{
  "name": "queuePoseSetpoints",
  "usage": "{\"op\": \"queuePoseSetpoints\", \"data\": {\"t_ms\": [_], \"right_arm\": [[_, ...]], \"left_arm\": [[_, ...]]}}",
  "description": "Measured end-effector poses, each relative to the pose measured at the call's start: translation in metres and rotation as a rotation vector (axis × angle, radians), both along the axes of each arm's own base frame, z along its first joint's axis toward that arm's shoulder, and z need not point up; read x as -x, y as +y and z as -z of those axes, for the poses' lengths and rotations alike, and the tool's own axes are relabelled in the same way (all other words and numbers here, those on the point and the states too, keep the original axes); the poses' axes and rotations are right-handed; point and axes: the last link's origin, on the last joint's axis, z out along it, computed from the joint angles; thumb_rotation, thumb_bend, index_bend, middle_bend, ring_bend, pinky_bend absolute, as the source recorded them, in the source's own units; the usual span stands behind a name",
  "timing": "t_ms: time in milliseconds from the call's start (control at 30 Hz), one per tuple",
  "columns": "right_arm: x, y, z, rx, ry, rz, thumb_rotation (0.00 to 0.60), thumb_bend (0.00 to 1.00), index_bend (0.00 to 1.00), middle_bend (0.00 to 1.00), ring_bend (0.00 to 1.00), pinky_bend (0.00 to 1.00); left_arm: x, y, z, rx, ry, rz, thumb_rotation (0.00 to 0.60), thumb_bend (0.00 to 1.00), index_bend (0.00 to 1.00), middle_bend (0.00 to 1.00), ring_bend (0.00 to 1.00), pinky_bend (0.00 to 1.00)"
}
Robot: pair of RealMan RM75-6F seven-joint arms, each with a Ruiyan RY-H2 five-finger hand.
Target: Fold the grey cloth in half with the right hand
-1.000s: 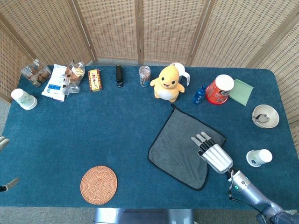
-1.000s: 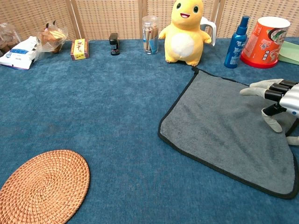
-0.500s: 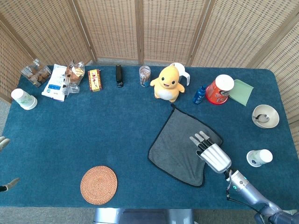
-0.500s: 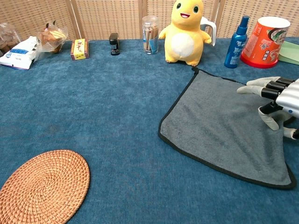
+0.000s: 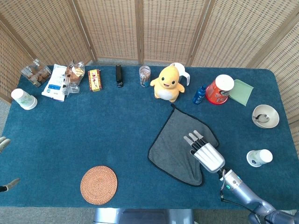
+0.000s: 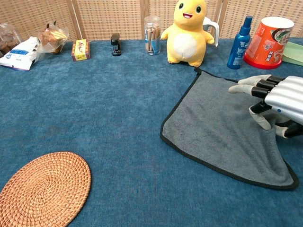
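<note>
One grey cloth (image 5: 177, 142), soft-napped with a black bound edge, is laid flat on the blue carpet-like table (image 5: 93, 130), its far corner pointing toward the yellow plush duck (image 5: 167, 83). The cloth's right edge is held by the metal-backed right hand (image 5: 205, 151), fingers extended over it. One round woven coaster (image 5: 98, 185) is seen. Three left fingertips (image 5: 3, 143) are visible; their state cannot be told.

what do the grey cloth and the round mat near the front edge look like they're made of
The grey cloth looks like soft microfibre or terry: matte, finely napped, limp on the table, with a stitched black border. The round mat appears to be woven rattan or straw: tan fibres coiled in concentric rings, dry and unglazed. Neither material is certain from looks alone.
</note>
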Motion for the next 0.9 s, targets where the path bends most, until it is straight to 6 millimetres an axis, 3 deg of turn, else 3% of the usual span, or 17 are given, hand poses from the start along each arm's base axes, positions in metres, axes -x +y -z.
{"op": "queuePoseSetpoints", "data": {"t_ms": [400, 900], "right_arm": [[-0.024, -0.013, 0.005, 0.042, 0.000, 0.078, 0.600, 0.64, 0.69, 0.12, 0.08, 0.16], [-0.055, -0.022, 0.027, 0.073, 0.009, 0.168, 0.600, 0.64, 0.69, 0.12, 0.08, 0.16]], "left_arm": [[0.000, 0.000, 0.000, 0.011, -0.004, 0.003, 0.600, 0.12, 0.00, 0.00, 0.00, 0.00], [0.000, 0.000, 0.001, 0.024, -0.010, 0.004, 0.600, 0.12, 0.00, 0.00, 0.00, 0.00]]}}
